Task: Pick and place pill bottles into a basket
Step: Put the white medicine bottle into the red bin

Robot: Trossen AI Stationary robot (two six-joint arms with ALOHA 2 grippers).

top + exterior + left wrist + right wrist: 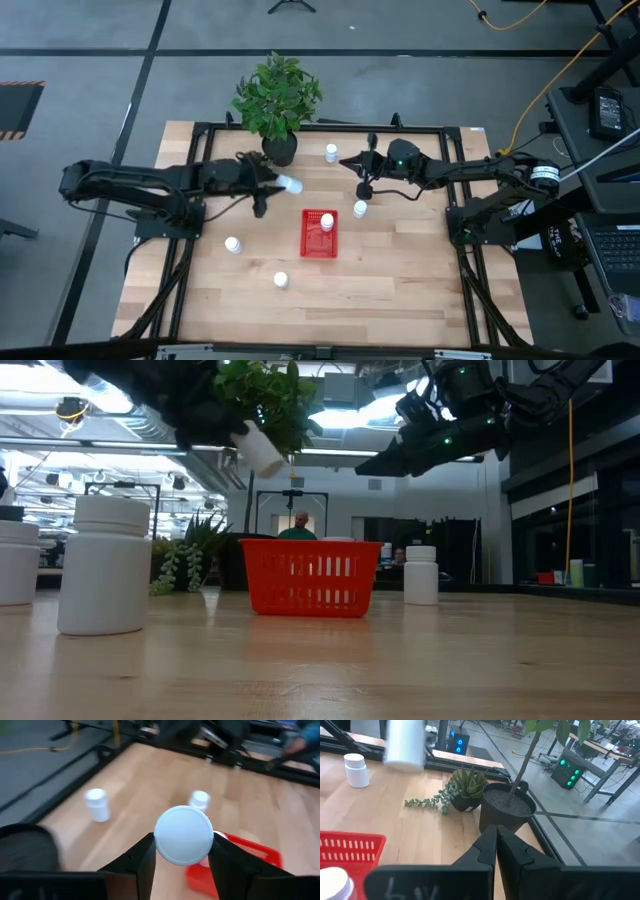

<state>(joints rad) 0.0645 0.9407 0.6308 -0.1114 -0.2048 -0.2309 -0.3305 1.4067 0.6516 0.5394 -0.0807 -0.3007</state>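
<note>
My left gripper (278, 183) is shut on a white pill bottle (291, 184), high above the table, left of and beyond the red basket (320, 234). One bottle (327, 222) stands in the basket. Other bottles stand on the table: at the far side (331, 152), right of the basket (360, 208), to its left (233, 244) and toward the near edge (281, 280). My right gripper (352, 166) is shut and empty, raised above the table beyond the basket; it also shows in the right wrist view (496, 834). My left gripper pinches the bottle's round sides (159, 851) between its two fingers, one finger (142, 857) on each side. The bottle lies along the fingers, one round end (183, 835) facing away from the wrist. The fingers come from the table's left. The bottle is lifted clear and tilted (258, 448).
A dark pot with a green plant (278, 100) stands at the table's far edge between the two grippers, with a small trailing succulent (462, 795) beside it. A black frame (320, 127) runs around the table. A person (300, 525) shows far behind the table.
</note>
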